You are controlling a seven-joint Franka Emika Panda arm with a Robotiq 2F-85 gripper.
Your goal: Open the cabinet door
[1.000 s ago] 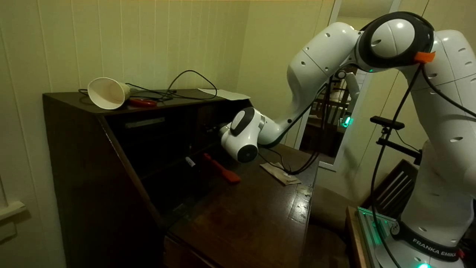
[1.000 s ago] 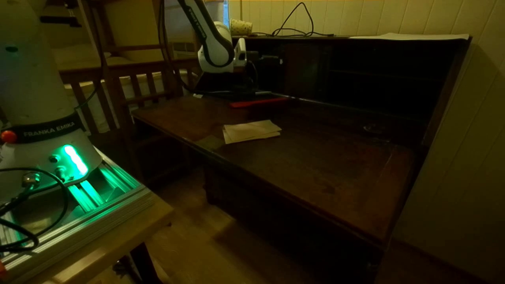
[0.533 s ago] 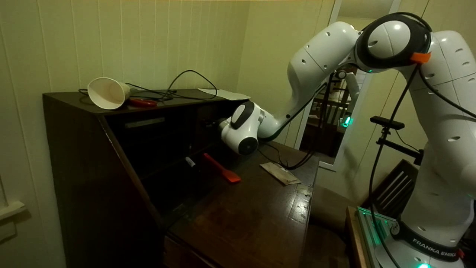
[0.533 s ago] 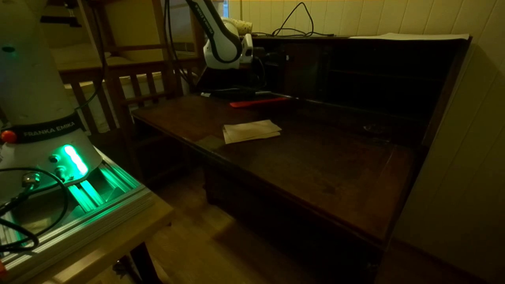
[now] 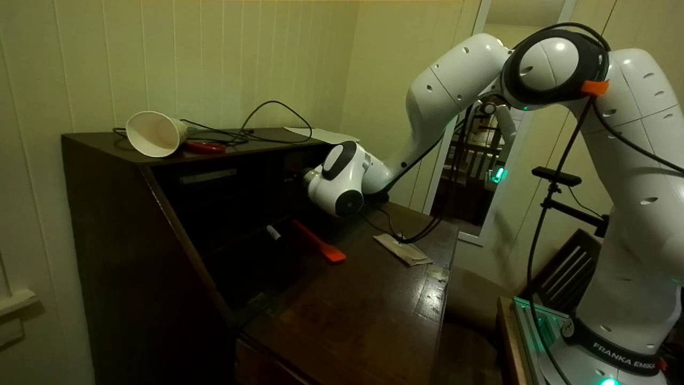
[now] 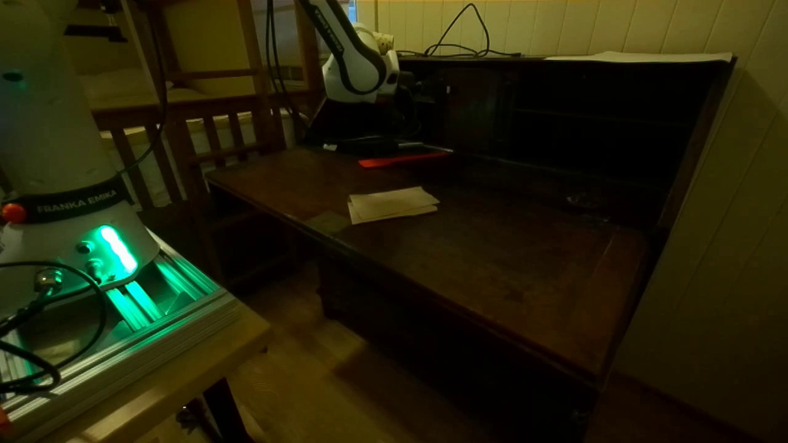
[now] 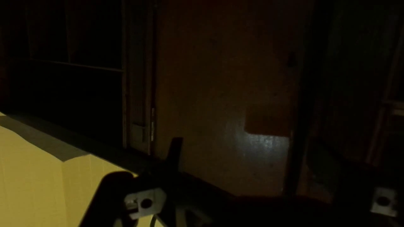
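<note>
The dark brown cabinet is desk-shaped, with its flat front board folded down and a dark recess behind. In the wrist view a brown door panel fills the middle, with a hinge on its left edge and a small dark spot near its right edge. The door looks closed. My gripper is open in front of the door, its two fingers far apart with nothing between them. In an exterior view the gripper reaches into the recess. Contact with the door cannot be told.
A red spatula, a white marker and a folded paper lie on or near the front board. A cup, a red item, black cables and a white sheet lie on the cabinet top.
The arm has moved a little further into the recess and slightly up. The cabinet and the loose objects have not moved.
</note>
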